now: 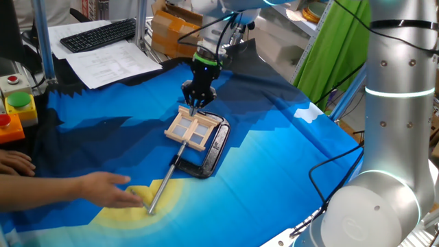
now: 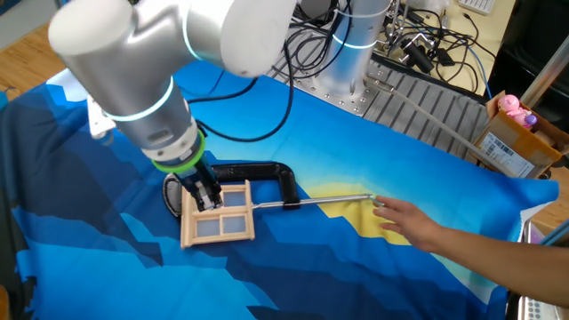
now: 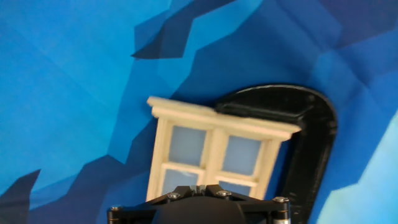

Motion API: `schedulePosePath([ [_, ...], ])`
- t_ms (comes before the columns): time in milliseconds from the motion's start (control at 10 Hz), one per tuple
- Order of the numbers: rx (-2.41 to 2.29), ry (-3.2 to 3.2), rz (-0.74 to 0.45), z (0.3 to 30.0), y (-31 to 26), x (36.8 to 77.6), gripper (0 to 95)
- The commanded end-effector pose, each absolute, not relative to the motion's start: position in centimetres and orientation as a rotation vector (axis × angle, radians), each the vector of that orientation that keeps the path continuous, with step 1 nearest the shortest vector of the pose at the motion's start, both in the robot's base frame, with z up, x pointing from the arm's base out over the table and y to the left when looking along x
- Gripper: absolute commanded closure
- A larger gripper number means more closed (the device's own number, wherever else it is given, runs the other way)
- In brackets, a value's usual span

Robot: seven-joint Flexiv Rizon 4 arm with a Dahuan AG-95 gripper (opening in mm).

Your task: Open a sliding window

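Observation:
The sliding window [image 1: 191, 128] is a small tan wooden frame with pale panes, held in a black C-clamp [image 1: 212, 147] on the blue cloth. It also shows in the other fixed view [image 2: 219, 216] and in the hand view [image 3: 214, 149]. My gripper [image 1: 193, 104] stands over the window's far edge, fingers pointing down with the tips at the frame. In the other fixed view the gripper [image 2: 207, 199] sits on the window's top left corner. In the hand view the fingertips [image 3: 200, 188] are pressed together over the window's lower crossbar.
The clamp's metal rod handle [image 1: 163, 185] runs toward the front. A person's hand [image 1: 110, 191] reaches out above the cloth beside the rod's end, also in the other fixed view [image 2: 413, 222]. A keyboard [image 1: 99, 34], papers and a button box [image 1: 17, 110] lie at the back left.

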State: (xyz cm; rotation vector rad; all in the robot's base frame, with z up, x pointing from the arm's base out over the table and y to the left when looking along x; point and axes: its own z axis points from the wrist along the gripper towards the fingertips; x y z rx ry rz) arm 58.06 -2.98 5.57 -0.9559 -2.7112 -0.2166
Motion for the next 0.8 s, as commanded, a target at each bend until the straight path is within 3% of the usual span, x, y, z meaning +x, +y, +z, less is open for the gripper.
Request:
schedulePosePath([
  [100,-0.997,-2.716,-0.227,4.6,-2.7,58.1,95.0],
  [800,-1.029,-2.744,-0.239,2.5,-2.2,58.6,95.0],
])
